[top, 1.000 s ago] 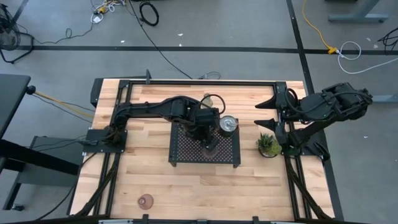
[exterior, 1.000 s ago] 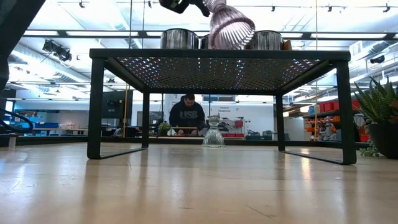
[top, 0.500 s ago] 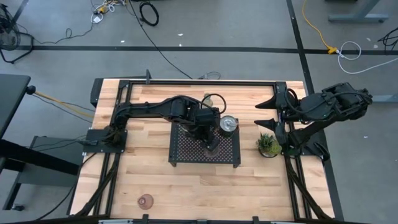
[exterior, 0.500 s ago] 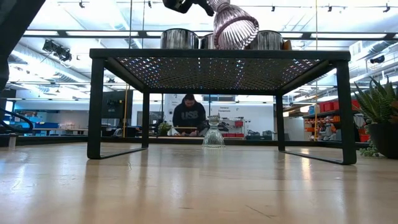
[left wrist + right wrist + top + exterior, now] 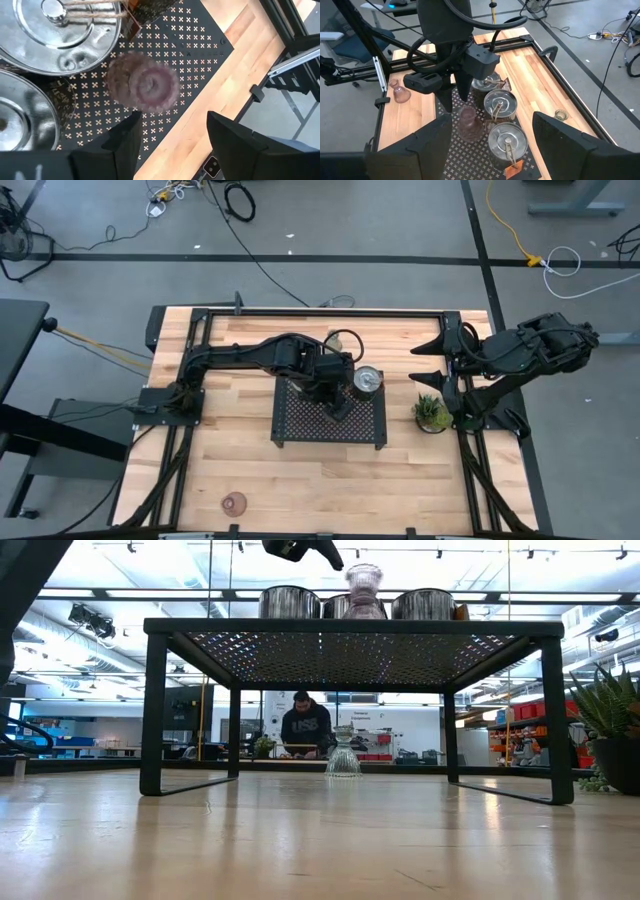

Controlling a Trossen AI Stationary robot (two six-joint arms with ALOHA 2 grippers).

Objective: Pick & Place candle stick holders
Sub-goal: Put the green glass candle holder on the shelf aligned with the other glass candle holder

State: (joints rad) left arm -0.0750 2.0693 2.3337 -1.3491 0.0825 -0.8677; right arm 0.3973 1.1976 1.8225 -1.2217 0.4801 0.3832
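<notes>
On the tray [image 5: 210, 35], a pink glass [image 5: 145, 86] stands free beside the silver holders [image 5: 501, 106], blurred in both wrist views, so it may be wobbling. It sits upright, clear of the tray's edges. The left gripper [image 5: 172, 132] hangs just above it with jaws spread, clear of the glass, which reads as a release onto the perforated top.

3 silver holders line up along the tray's far side in the low view, 1 of them [image 5: 368, 380] bright at the tray's corner from above; grouping them there leaves the near side open for the glass pieces.

Another pink glass [image 5: 400, 93] waits on the bare table near the table's front edge, well apart, not yet collected. A further glass piece [image 5: 343, 760] shows beyond the tray in the low view.

The right gripper [image 5: 492, 145] waits at the table's right side near the plant [image 5: 431, 412], jaws wide apart, empty.
</notes>
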